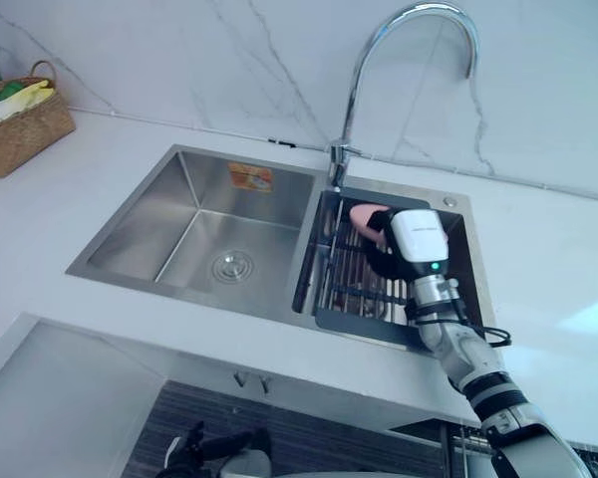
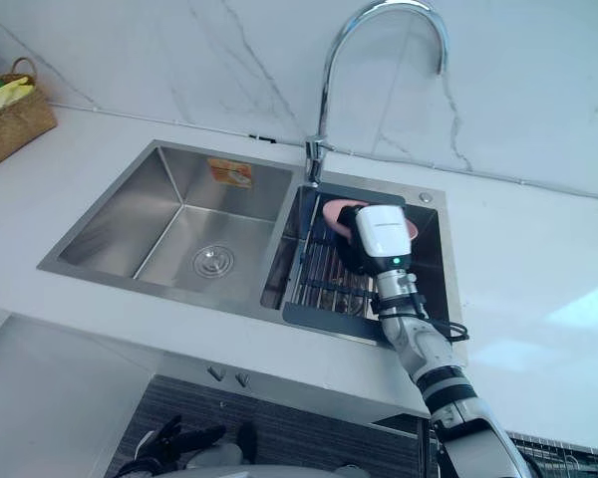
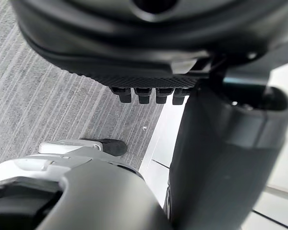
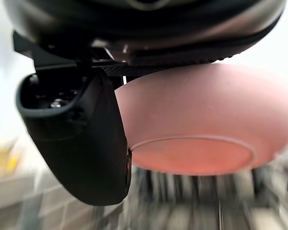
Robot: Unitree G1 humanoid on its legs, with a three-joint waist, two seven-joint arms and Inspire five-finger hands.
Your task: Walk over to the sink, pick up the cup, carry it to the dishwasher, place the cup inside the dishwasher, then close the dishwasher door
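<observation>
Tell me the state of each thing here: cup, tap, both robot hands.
cup: gripped, at the sink rack.
right robot hand: shut on the cup.
left robot hand: open, hanging low.
tap: off, no water running.

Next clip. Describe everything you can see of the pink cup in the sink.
The cup is pink, smooth and matte, perhaps plastic or ceramic, with a rounded wall and a flat ringed base turned toward the wrist camera; its opening is hidden. The right hand holds it, thumb against its wall and palm across it, over the dark rack in the right basin of the sink. Whether it touches the rack cannot be told.
</observation>
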